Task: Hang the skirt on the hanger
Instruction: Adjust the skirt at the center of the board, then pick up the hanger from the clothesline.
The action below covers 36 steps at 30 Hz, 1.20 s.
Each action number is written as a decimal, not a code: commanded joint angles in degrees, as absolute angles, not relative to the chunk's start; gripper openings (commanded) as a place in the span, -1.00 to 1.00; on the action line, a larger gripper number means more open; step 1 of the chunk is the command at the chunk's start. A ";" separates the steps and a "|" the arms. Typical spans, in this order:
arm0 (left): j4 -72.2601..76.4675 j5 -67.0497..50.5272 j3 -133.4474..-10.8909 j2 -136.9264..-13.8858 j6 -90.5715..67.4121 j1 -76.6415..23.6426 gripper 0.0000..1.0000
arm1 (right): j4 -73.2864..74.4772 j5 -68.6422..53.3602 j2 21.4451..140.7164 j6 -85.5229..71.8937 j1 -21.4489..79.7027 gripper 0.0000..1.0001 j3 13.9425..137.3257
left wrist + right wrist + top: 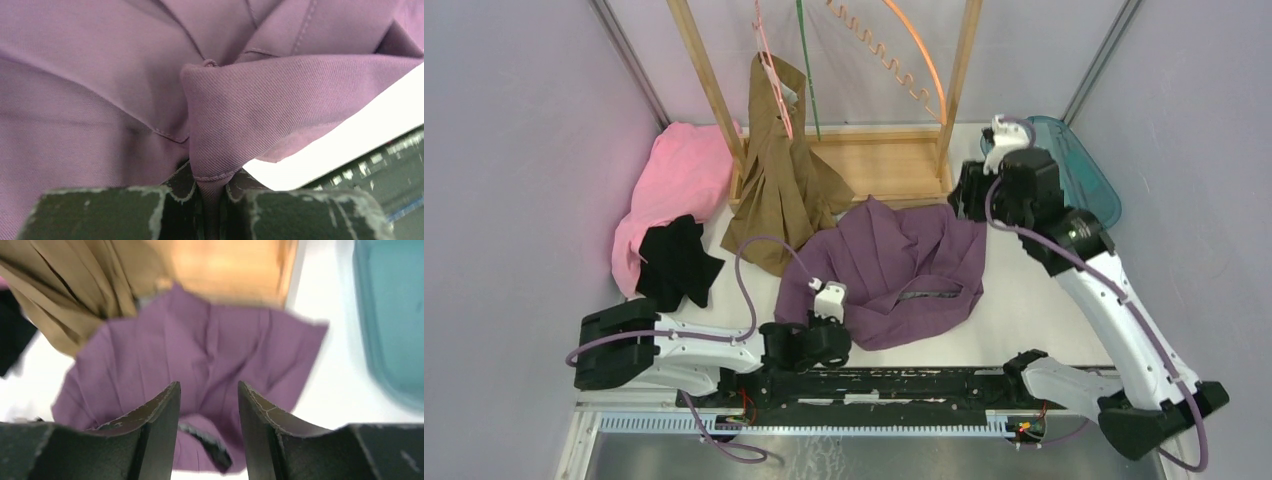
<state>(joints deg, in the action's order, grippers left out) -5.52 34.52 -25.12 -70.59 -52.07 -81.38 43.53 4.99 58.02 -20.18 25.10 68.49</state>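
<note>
Grasp step, I'd say: left gripper (pixel 214 192) clamped on a fold of the purple skirt (pixel 904 265), crumpled mid-frame on the tabletop (pixel 1024 310), right gripper (pixel 207 395) parted above its upper-right edge; next needs lifting twd orange hanger (pixel 924 55), top centre.

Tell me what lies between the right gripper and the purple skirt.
Nothing. In the right wrist view the right gripper, jaws open, looks straight onto the purple skirt with no object in between; the stretch is bare.
</note>
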 commanded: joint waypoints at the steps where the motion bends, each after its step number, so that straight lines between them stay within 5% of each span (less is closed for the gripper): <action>1: 0.93 35.31 -20.60 -68.46 -51.55 -72.53 -0.76 | 34.30 3.38 67.59 -12.58 24.22 0.04 83.37; 13: 11.87 26.83 -20.35 -72.89 -40.10 -54.94 -0.77 | 15.79 -6.01 91.34 -11.36 16.71 0.05 107.89; 27: 13.35 22.40 -23.09 -78.41 -36.72 -51.71 -0.79 | 13.09 -17.20 106.60 -10.80 15.97 0.05 123.33; 30: 12.86 21.84 -23.33 -78.44 -36.78 -51.71 -0.79 | 14.78 -20.09 109.29 -11.24 16.00 -0.13 126.71; 36: 11.31 20.38 -22.52 -75.28 -37.18 -51.76 -0.79 | 14.30 -19.66 109.03 -10.61 15.99 -0.90 125.42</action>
